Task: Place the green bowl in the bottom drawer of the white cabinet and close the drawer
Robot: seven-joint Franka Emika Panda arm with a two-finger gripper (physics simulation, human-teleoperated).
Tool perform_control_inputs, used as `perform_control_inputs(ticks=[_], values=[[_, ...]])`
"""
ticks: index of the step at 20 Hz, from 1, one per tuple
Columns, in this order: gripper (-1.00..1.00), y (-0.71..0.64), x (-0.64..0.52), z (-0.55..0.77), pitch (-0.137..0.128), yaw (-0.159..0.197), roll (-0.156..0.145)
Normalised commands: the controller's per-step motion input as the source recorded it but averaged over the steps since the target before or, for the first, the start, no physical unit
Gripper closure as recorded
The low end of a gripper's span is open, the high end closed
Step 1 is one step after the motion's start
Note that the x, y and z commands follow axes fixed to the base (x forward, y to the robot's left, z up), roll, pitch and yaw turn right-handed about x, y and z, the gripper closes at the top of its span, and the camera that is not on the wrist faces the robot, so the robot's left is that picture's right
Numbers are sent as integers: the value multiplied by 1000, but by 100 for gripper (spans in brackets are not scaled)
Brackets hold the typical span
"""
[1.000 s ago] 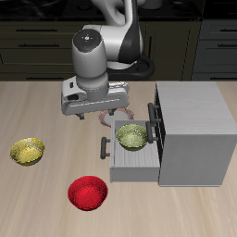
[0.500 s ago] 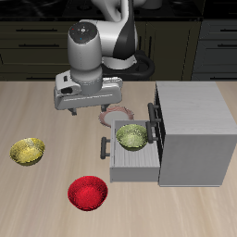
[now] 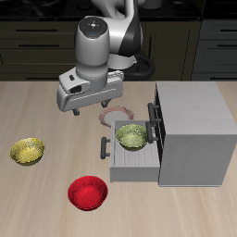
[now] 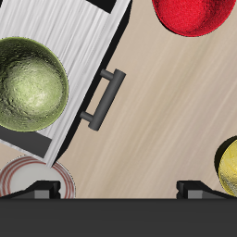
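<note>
The green bowl [image 3: 131, 137] sits inside the pulled-out bottom drawer [image 3: 139, 160] of the white cabinet [image 3: 193, 120]. In the wrist view the bowl [image 4: 31, 83] rests on the drawer's floor [image 4: 88, 37], behind the black bar handle [image 4: 102, 97]. My gripper [image 3: 98, 106] hangs high above the table, behind the drawer's front, open and empty. Its two fingertips [image 4: 42, 190] stand wide apart in the wrist view, with nothing between them.
A golden-yellow bowl [image 3: 27, 151] and a red bowl [image 3: 88, 193] stand on the table in front of the drawer side; both also show in the wrist view [image 4: 227, 165] [image 4: 190, 14]. A pink-rimmed plate [image 3: 116, 113] lies under the gripper, beside the cabinet.
My gripper has risen and tilted, drifting a little farther from the drawer. The green bowl and the drawer have not moved.
</note>
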Motion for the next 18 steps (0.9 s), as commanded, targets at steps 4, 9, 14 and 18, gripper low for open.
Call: perform_control_inputs(ticks=[4, 9, 14, 18], values=[[-100, 109, 54, 31, 14, 312, 25], [-100, 127, 22, -14, 29, 274, 50], [-100, 81, -56, 21, -4, 261, 15], [-100, 30, -110, -23, 32, 176, 8]])
